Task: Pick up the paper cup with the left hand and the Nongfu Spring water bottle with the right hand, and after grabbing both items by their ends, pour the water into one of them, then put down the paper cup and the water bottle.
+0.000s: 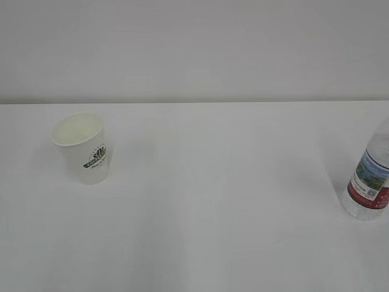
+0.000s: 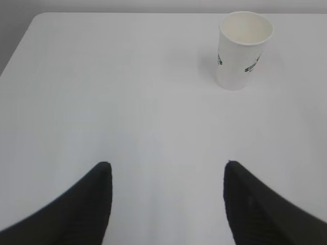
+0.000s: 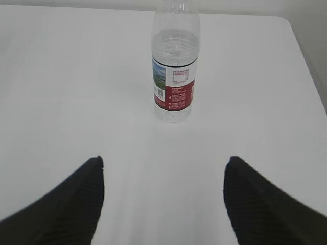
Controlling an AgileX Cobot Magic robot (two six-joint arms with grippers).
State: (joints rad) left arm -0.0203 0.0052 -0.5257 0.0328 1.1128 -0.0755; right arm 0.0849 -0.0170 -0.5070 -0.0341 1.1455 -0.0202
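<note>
Smooth matte white table (image 1: 200,201). Tall clear ribbed plastic bottle (image 3: 174,66), red label with landscape picture, print illegible, water (image 3: 175,46) inside, upright near right edge. Tapered white paper cup (image 1: 82,147), green logo, upright near left edge. Left gripper (image 2: 168,204) spread wide, empty; right gripper (image 3: 163,204) likewise.

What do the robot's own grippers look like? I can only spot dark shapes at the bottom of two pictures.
Little of them shows. The left gripper has two matte black fingers that taper to rounded tips, with faint fine ribbing on the surface. The right gripper looks the same: two black, ribbed, tapering fingers. No cables, markings or arms are in view, and the exterior view shows neither gripper.
</note>
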